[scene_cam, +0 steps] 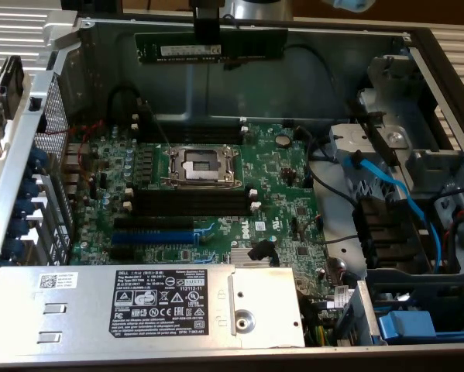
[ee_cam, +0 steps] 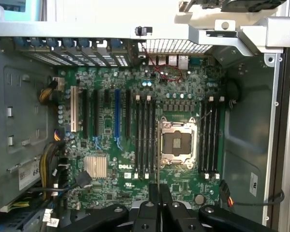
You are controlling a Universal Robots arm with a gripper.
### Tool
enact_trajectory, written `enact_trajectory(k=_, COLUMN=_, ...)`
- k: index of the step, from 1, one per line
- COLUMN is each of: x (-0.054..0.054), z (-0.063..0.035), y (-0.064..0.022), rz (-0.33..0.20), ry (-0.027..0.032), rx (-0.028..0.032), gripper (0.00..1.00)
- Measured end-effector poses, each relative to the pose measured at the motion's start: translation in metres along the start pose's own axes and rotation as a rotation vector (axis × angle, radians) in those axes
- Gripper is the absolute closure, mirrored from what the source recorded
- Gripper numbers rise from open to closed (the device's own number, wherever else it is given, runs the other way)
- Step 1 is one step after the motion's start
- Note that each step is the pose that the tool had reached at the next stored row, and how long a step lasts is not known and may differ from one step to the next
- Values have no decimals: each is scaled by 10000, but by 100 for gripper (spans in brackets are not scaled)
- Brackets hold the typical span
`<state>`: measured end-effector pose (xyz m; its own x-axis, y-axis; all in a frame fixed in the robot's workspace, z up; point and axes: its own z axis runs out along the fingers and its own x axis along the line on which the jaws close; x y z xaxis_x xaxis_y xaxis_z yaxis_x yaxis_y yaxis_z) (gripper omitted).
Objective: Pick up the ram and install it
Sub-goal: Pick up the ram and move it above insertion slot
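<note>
above motherboard [scene_cam: 272, 182]: ram [scene_cam: 251, 46], middle apparently behind gripper [scene_cam: 207, 45]

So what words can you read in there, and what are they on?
"DELL": on the green board.
"DELL": on the black label.
"112112-11": on the same label.
The strip on the ram, the white sticker and the label's other print: too small to read.

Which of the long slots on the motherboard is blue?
The single blue expansion slot, lying between black expansion slots; the memory slots are black with white end clips.
</note>
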<state>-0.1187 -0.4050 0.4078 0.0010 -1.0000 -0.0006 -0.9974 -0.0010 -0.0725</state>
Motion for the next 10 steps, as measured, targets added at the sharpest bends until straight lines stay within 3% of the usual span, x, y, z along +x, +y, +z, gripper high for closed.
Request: enact_trajectory(k=10, x=13, z=167, y=54, rz=11, ry=-176, rx=1, gripper=88)
